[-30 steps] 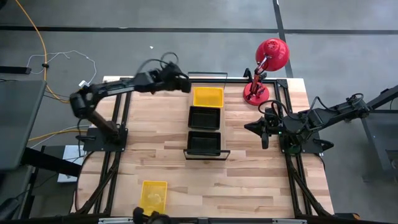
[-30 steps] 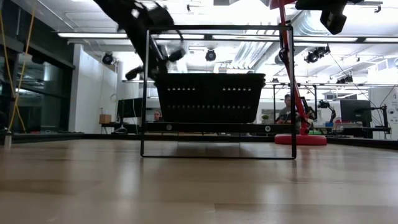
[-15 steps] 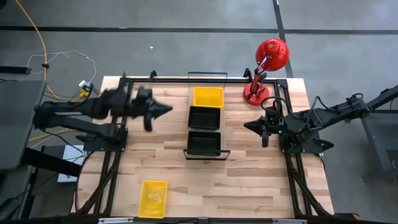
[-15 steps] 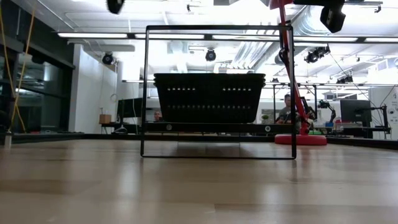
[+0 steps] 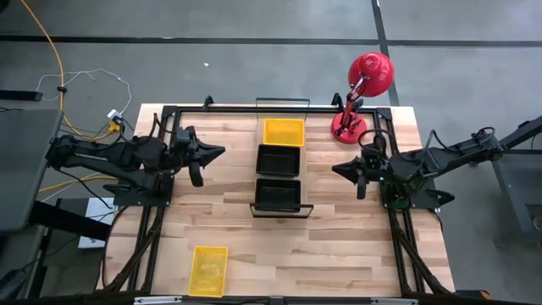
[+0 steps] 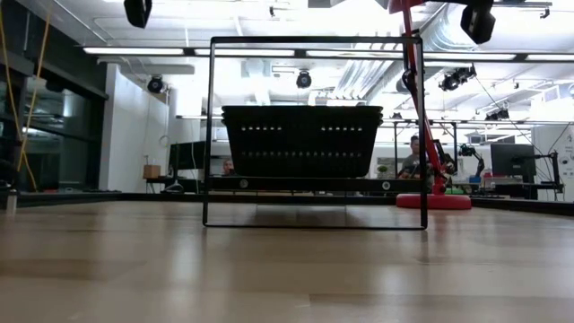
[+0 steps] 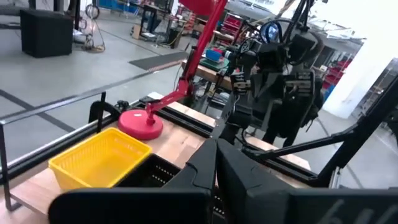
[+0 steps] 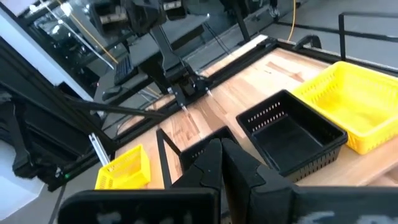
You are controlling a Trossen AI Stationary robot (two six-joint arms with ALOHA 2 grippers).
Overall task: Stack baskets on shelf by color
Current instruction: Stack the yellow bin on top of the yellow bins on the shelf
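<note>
The shelf stands mid-table, its long side running from near to far. On it sit a yellow basket at the far end and two black baskets in a row, each on its base. A second yellow basket lies on the table at the near edge. My left gripper hovers left of the shelf, shut, pointing at it. My right gripper hovers right of the shelf, shut. Both are empty.
A red desk lamp stands at the table's far right corner, its base close to the shelf's far end. Black frame rails run along the table's left and right sides. Bare wood lies between the shelf and the near yellow basket.
My left gripper has drawn back from the far left corner of the yellow basket on the shelf. It swung quickly toward the table's left and near side and now hangs level with the middle basket. The baskets have stayed in place.
</note>
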